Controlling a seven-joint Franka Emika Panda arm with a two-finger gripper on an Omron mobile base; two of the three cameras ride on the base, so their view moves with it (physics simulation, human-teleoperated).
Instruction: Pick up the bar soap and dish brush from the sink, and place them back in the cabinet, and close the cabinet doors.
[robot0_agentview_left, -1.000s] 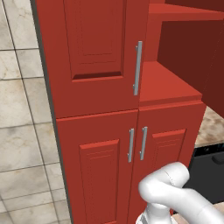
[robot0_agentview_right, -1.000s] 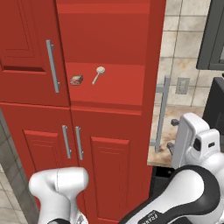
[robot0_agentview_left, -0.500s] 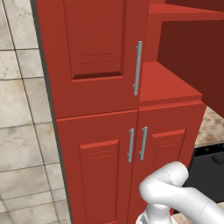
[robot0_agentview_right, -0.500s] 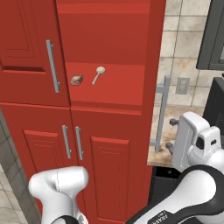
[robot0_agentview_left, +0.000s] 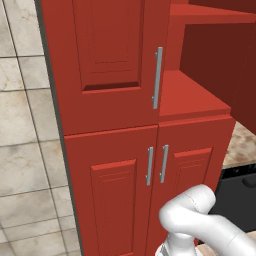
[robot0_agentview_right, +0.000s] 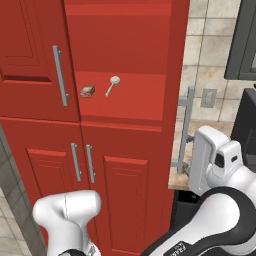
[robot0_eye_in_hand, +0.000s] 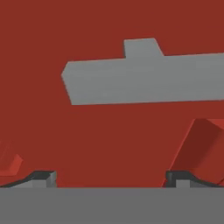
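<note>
While its jaws are standing wide apart, the gripper (robot0_eye_in_hand: 111, 177) is facing a silver bar handle (robot0_eye_in_hand: 144, 83) on a red door, gripping nothing. Inside the cabinet (robot0_agentview_right: 125, 45), the small orange-brown bar soap (robot0_agentview_right: 87, 91) is lying beside the dish brush (robot0_agentview_right: 112, 85) on a shelf (robot0_agentview_right: 135, 102).
</note>
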